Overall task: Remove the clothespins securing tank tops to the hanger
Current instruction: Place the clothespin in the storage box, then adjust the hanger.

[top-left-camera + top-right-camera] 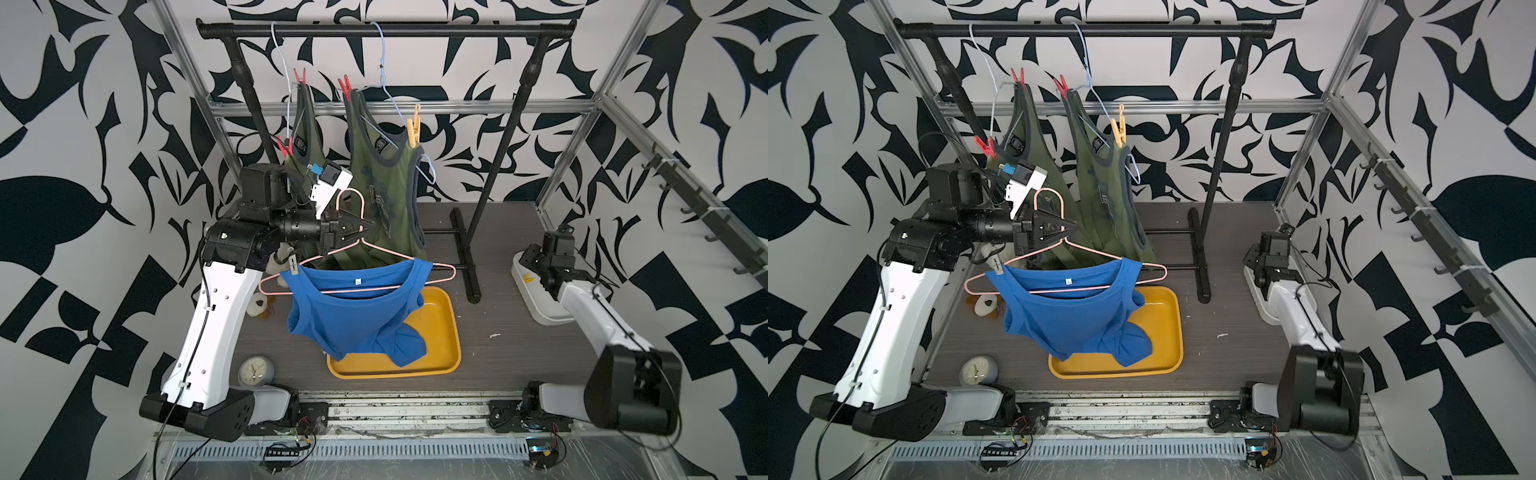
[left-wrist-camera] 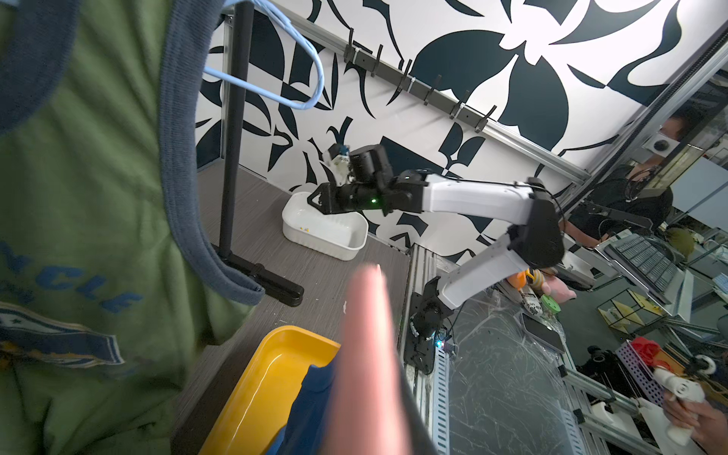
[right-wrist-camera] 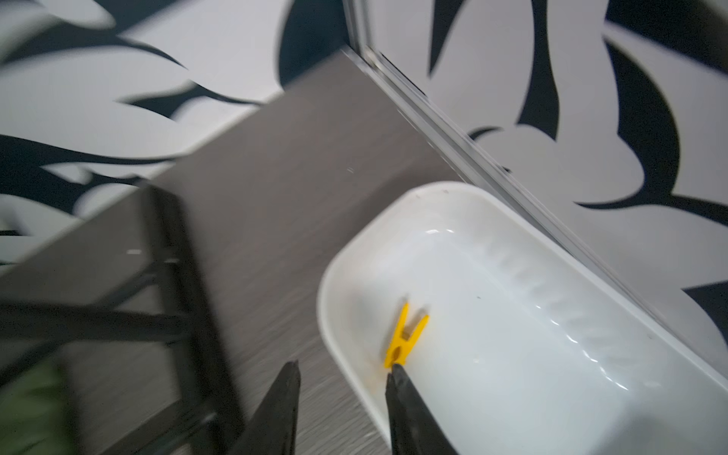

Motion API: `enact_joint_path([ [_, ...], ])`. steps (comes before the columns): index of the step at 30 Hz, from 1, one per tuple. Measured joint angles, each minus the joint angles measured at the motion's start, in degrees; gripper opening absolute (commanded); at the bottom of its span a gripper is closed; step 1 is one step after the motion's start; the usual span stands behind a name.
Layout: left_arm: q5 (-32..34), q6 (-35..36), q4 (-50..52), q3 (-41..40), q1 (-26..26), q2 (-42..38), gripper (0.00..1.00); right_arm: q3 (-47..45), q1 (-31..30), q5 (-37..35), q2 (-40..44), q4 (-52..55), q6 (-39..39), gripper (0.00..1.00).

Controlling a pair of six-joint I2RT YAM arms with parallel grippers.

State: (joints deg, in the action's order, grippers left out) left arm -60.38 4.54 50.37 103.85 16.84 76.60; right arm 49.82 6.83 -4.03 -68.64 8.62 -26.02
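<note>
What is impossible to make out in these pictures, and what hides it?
- Left gripper: its pink wire hanger is only a blur in the left wrist view.
- Right gripper: mostly hidden in both top views by its own wrist.
- Small round clock: hands too small.
- Olive-green tank top: blue print cut off by the left wrist view's edge.

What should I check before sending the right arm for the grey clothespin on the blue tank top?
1. Left gripper shut on the pink hanger: ok.
2. Right gripper open and empty: ok.
3. Yellow clothespin lying in the white bin: ok.
4. Blue tank top free of pins: not ok; the grey clothespin clips its strap to the hanger's end.
5. Blue top's hem touching the yellow tray: cannot tell.
6. Olive tank tops unpinned: not ok; a red clothespin, among others, grips a strap.
</note>
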Motion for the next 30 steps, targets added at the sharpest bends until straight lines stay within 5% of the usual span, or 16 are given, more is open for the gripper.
enact_joint_path([
  [4, -0.2, 0.1, 0.0, -0.2, 0.3, 0.8, 0.0, -1.0, -4.2, 11.0, 10.4, -0.3, 0.0, 0.32],
  [10, -1.1, 0.5, 0.0, -0.2, 0.5, 2.1, 0.0, 5.4, -22.3, 24.5, 14.5, 3.6, 2.1, 0.33],
  [17, -2.1, 0.9, 0.2, -0.2, 0.9, 3.2, 0.0, 20.5, -37.9, 32.8, 11.8, 5.7, 5.4, 0.41],
  [30, -4.2, 0.4, 0.8, 0.6, 2.1, 4.1, 0.01, 33.6, -47.7, 39.9, -3.6, 7.8, 9.9, 0.44],
])
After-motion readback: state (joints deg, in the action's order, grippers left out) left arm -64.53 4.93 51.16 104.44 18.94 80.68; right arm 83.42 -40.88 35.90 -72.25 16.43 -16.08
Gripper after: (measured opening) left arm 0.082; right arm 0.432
